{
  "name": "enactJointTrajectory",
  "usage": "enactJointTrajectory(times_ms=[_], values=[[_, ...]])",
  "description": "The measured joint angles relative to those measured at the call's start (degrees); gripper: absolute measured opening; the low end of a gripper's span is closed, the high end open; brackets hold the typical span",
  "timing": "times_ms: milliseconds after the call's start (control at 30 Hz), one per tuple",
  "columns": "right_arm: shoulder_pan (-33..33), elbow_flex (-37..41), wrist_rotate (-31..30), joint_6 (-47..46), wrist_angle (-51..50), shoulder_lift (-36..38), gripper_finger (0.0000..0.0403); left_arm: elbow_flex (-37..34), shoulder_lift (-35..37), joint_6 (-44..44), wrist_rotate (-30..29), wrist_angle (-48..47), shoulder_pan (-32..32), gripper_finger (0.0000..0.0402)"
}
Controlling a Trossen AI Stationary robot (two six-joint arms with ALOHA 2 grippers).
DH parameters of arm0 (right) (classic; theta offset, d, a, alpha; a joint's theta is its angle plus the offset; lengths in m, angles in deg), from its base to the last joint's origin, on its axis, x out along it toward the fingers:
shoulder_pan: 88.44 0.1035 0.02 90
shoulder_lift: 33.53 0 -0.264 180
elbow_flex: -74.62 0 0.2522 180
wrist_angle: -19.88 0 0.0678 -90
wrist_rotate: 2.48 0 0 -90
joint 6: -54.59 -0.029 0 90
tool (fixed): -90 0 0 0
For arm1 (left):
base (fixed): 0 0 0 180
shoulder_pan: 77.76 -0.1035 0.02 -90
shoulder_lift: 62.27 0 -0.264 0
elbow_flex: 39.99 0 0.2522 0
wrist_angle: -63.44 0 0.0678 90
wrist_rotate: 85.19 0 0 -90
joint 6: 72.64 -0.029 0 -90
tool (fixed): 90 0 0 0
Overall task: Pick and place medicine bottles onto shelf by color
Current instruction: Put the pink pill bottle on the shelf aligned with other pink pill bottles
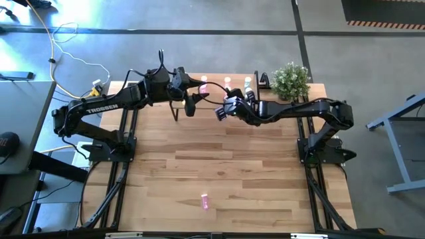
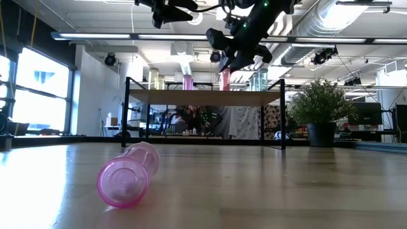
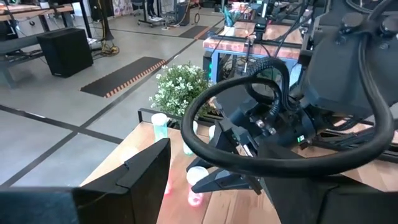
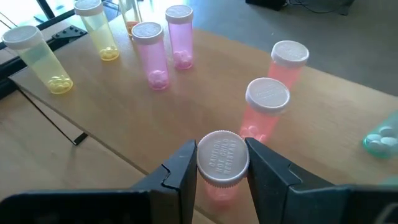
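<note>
The shelf (image 2: 203,97) stands at the table's far edge (image 1: 214,87). On it stand three yellow bottles (image 4: 37,59), two pink bottles (image 4: 151,55), two red-orange bottles (image 4: 288,62) and some pale green ones (image 4: 379,142). My right gripper (image 4: 222,163) is over the shelf (image 1: 224,109), shut on the white cap of another red-orange bottle (image 2: 225,79). My left gripper (image 1: 190,103) hovers open and empty above the shelf's left part. One pink bottle (image 1: 205,201) lies on its side near the table's front edge (image 2: 130,175). My right gripper pinches the bottle's white cap (image 4: 222,149) between its two fingers, one on each side. The fingers come from above, slanting down. The bottle stays upright below them. In the low view its bottom is at the shelf board; whether it rests there I cannot tell.
A potted green plant (image 1: 290,81) stands at the far right corner beside the shelf. The shelf's dark legs (image 2: 283,114) rise from the tabletop. Both arms are close together over the shelf. The wood tabletop (image 1: 219,159) spreads between the shelf and the lying bottle.
</note>
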Motion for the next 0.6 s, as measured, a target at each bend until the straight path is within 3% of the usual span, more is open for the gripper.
enactJointTrajectory(times_ms=[600], values=[[-0.7, 0.0, 0.9, 0.5, -0.5, 0.0, 0.0105, 0.0, 0.3, 0.0, -1.0, 1.5, -0.1, 0.0234]])
